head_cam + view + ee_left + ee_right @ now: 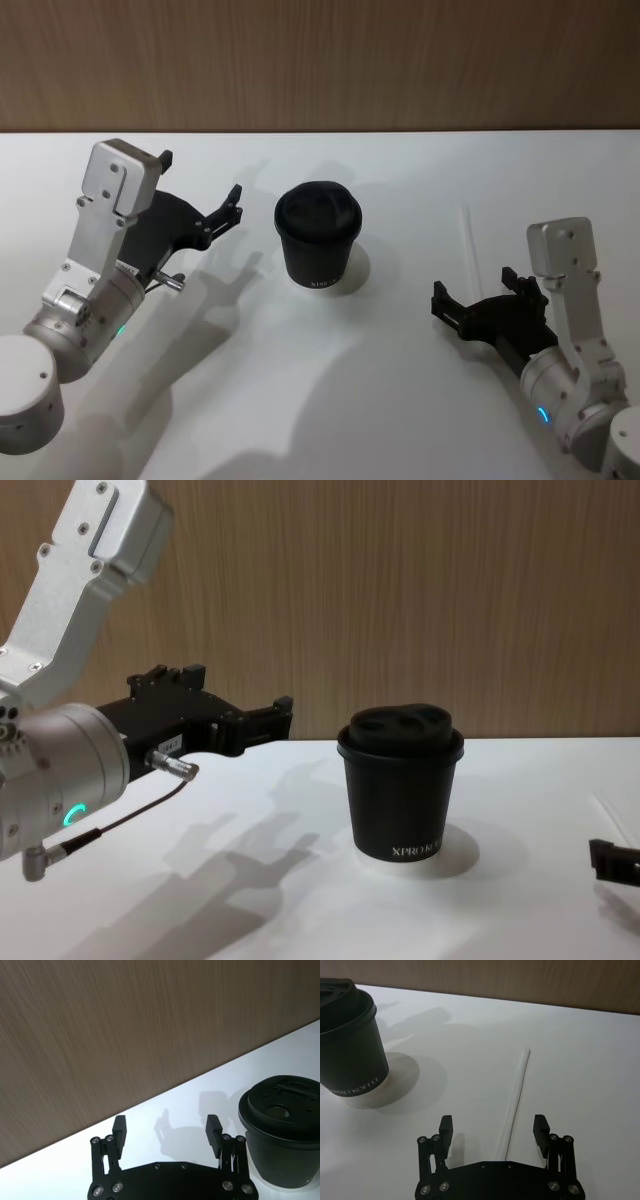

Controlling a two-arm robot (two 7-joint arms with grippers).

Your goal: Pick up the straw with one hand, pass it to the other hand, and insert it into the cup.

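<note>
Straw (517, 1095) not picked up yet, so basically nothing's done here

It's lying flat on the bench (380, 400), off to the right of the cup (318, 240) and clear of it. Its near end sits between the wide-spread fingers of the right gripper (493, 1125), which has nothing in it. Left gripper (166, 1124) is over on the cup's other side, spread wide and empty too. I'd say the grab, handover and insert are all left. Count: one straw, one lidded cup, two grippers.
</note>
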